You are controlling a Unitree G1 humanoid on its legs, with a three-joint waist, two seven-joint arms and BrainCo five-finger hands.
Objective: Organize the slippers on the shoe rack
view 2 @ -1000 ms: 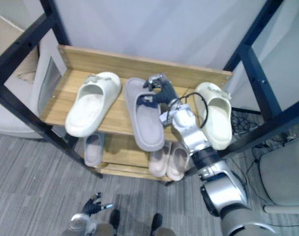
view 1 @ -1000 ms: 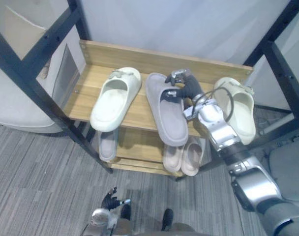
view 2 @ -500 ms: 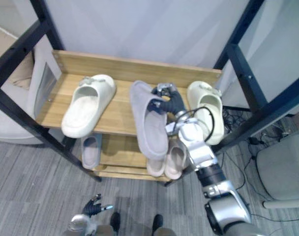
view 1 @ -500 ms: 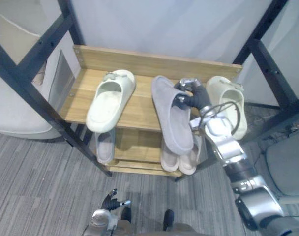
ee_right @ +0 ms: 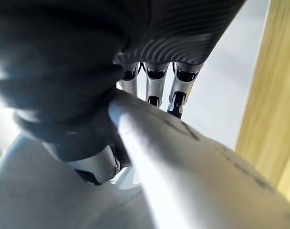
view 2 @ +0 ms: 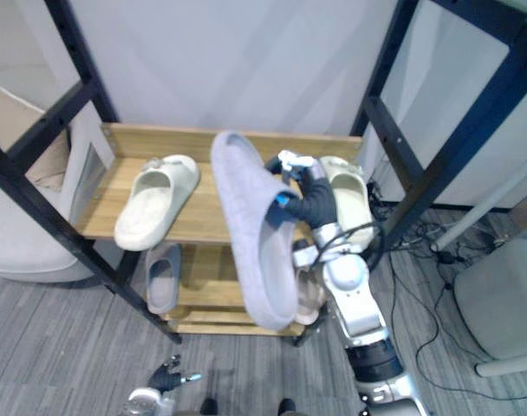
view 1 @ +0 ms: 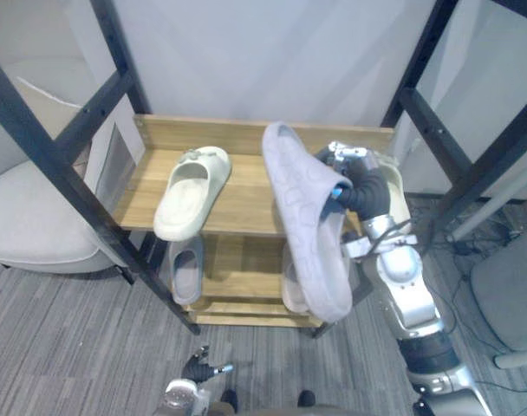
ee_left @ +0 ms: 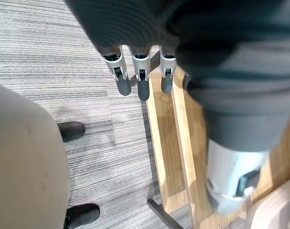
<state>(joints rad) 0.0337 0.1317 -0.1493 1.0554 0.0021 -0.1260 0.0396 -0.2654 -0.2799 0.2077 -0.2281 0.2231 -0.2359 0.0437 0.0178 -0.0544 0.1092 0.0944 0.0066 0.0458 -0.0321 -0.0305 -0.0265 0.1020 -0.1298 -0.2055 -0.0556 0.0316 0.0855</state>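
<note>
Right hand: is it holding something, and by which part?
Yes: the right hand grips the grey slipper by one side edge, near its upper end. The left hand holds nothing.

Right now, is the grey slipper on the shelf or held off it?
Held off it: the right hand grips the grey slipper in the air, before the top shelf.

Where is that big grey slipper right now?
The grey slipper hangs in the right robot hand, before the top shelf, between the left cream slipper and the right cream slipper.
</note>
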